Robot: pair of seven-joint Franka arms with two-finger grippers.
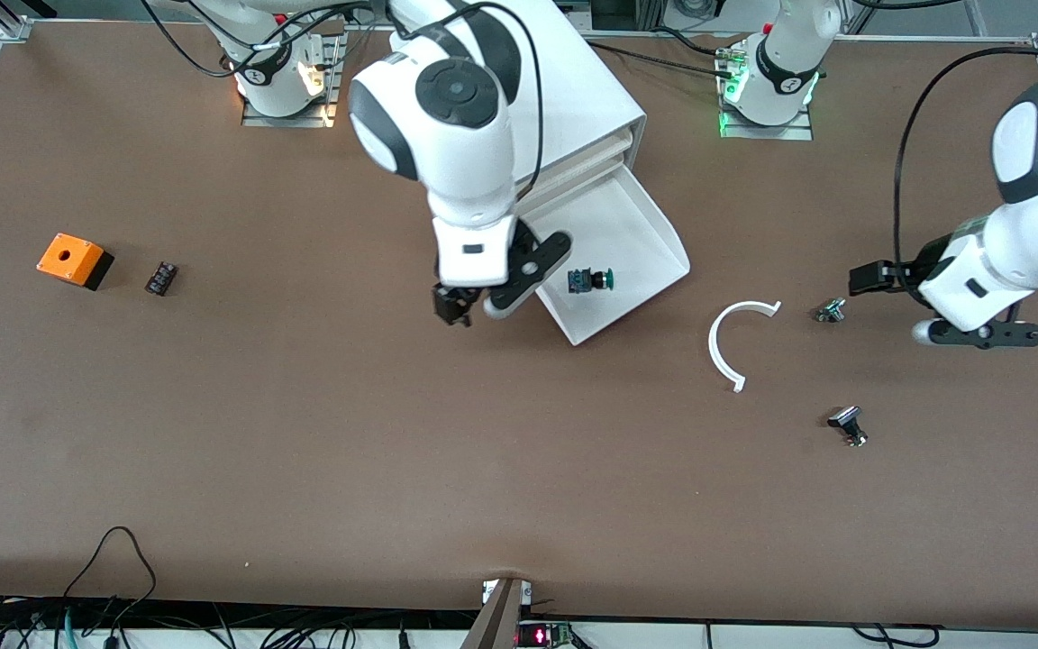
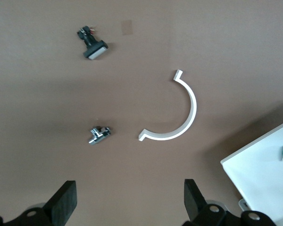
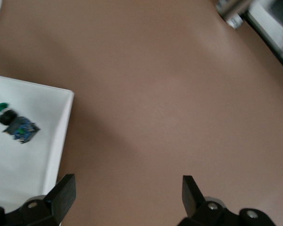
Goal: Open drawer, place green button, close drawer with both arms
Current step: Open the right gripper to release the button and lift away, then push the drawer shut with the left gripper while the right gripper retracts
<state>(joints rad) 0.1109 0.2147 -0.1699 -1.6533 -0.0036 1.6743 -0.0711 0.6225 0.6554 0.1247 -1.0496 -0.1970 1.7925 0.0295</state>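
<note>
The white cabinet (image 1: 587, 90) stands between the two arm bases. Its lowest drawer (image 1: 645, 230) is pulled out toward the front camera. The green-capped button (image 1: 593, 280) lies on its side inside the drawer, near the drawer's front. My right gripper (image 3: 127, 200) hangs open and empty over the bare table. It is just beside the drawer wall (image 3: 56, 141) that faces the right arm's end, and the button (image 3: 16, 126) lies apart from it. My left gripper (image 2: 127, 202) is open and empty, over the table toward the left arm's end.
A white arc piece (image 1: 731, 342) lies beside the drawer toward the left arm's end. A small metal part (image 1: 831, 311) and a black-capped button (image 1: 847, 425) lie past it. An orange box (image 1: 74, 260) and a small black part (image 1: 161, 277) sit toward the right arm's end.
</note>
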